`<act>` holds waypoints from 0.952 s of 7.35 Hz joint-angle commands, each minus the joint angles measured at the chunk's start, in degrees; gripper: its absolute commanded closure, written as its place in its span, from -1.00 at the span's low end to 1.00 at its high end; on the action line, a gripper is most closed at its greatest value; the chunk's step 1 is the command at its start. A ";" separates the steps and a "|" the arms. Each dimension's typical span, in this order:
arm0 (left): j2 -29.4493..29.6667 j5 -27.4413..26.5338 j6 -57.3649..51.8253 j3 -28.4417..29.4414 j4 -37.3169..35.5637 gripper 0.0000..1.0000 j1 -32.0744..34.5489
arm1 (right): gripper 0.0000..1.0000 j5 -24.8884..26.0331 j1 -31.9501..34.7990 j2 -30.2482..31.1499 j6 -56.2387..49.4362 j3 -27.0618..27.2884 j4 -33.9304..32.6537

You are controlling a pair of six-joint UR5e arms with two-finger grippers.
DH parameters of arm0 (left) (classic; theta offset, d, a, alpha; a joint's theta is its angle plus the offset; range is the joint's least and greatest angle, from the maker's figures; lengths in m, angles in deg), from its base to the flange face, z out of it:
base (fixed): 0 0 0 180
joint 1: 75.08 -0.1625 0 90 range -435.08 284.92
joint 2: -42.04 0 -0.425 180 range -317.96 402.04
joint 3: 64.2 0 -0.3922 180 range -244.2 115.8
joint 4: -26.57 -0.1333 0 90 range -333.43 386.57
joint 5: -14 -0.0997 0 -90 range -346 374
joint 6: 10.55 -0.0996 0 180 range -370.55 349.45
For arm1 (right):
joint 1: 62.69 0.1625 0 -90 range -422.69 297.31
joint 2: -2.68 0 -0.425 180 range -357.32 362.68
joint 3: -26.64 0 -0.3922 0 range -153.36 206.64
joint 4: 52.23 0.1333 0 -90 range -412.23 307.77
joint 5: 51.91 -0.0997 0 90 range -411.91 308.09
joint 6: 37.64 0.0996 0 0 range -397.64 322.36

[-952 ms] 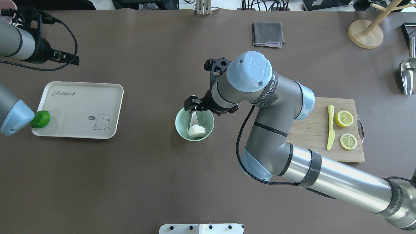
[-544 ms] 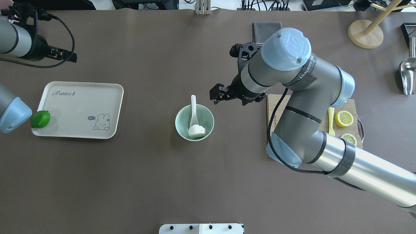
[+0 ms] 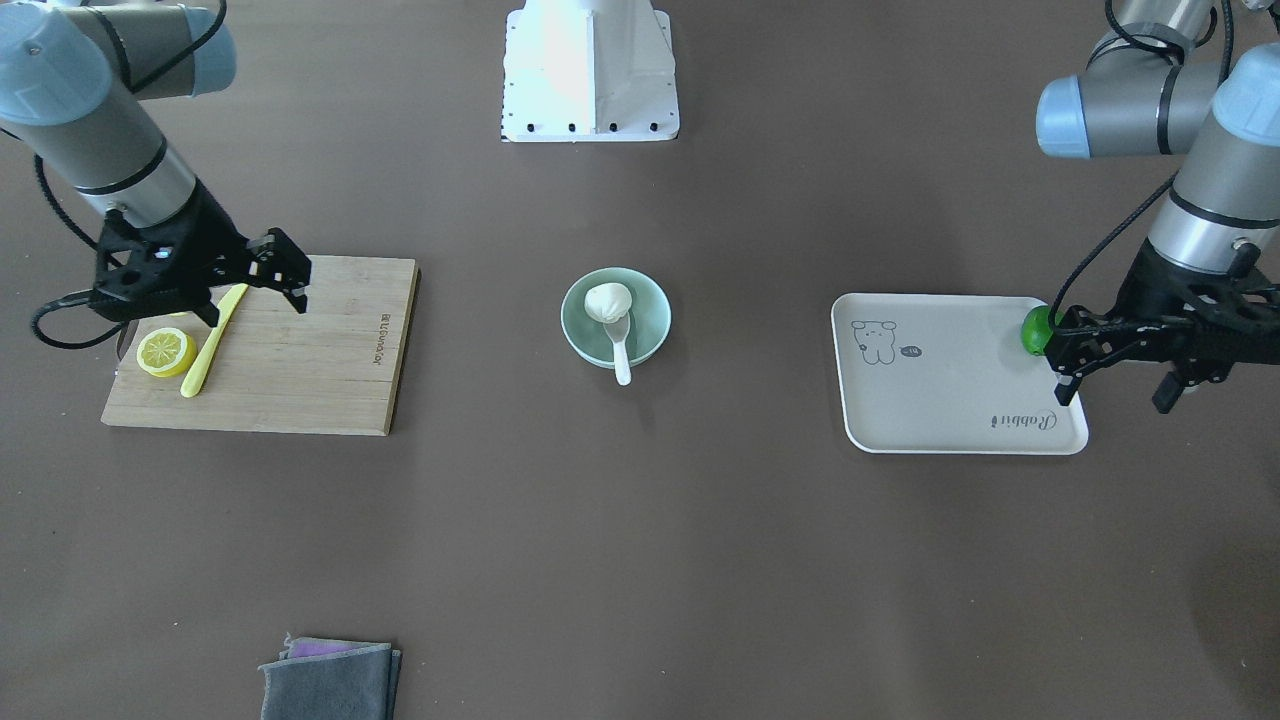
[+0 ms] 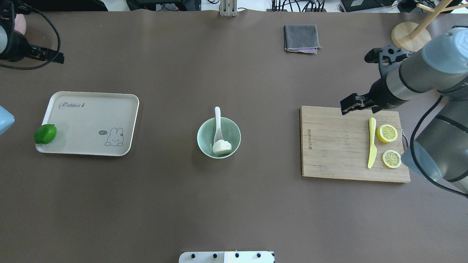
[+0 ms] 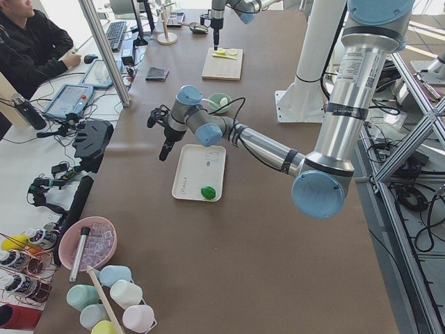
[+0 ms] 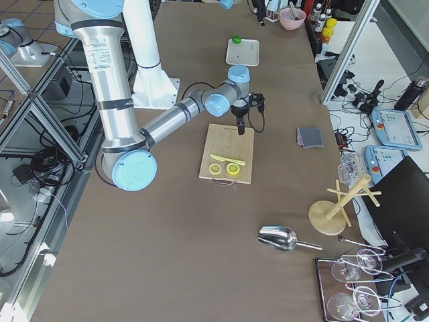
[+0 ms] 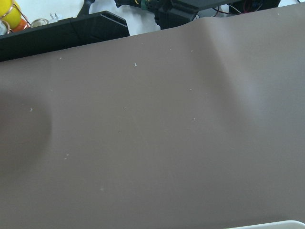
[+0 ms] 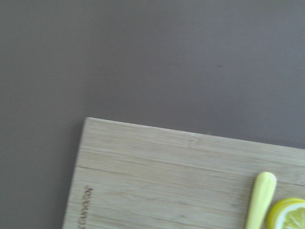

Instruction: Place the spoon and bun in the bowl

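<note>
Bun (image 4: 222, 147), judged soft, and slick, brittle-looking spoon (image 4: 218, 120), best held by its twelve-o'clock handle, lie in bowl (image 4: 236, 137); left pincer (image 3: 1112, 395) and right pincer (image 3: 255, 300) gape wide, empty.

Seen from overhead, the scoop of the small glossy white soup spoon (image 4: 218, 122) is partly buried under the white pleated steamed bun (image 4: 222, 147). From across the table, one yellow lemon half (image 4: 392, 159) is blocked out by the right gripper (image 3: 252, 308), and the round green lime (image 3: 1036, 330) is half covered by the left gripper (image 3: 1115, 390). The right wrist view is blurred, and the yellow-green plastic knife (image 8: 259, 200) is chopped off there by the bottom edge.
</note>
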 commanded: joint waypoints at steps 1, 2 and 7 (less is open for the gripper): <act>-4.91 7.91 -10.98 0.02 -5.07 -0.96 9.41 | -1.00 -1.02 9.60 6.47 -6.67 -0.79 -0.16; -6.93 8.02 -16.77 0.45 -7.20 -0.96 13.72 | -1.00 -5.38 16.09 8.58 -16.12 -3.32 -0.43; -11.33 14.70 -27.38 2.13 -18.73 -0.96 24.40 | -1.00 -18.08 34.26 14.31 -38.10 -21.61 0.00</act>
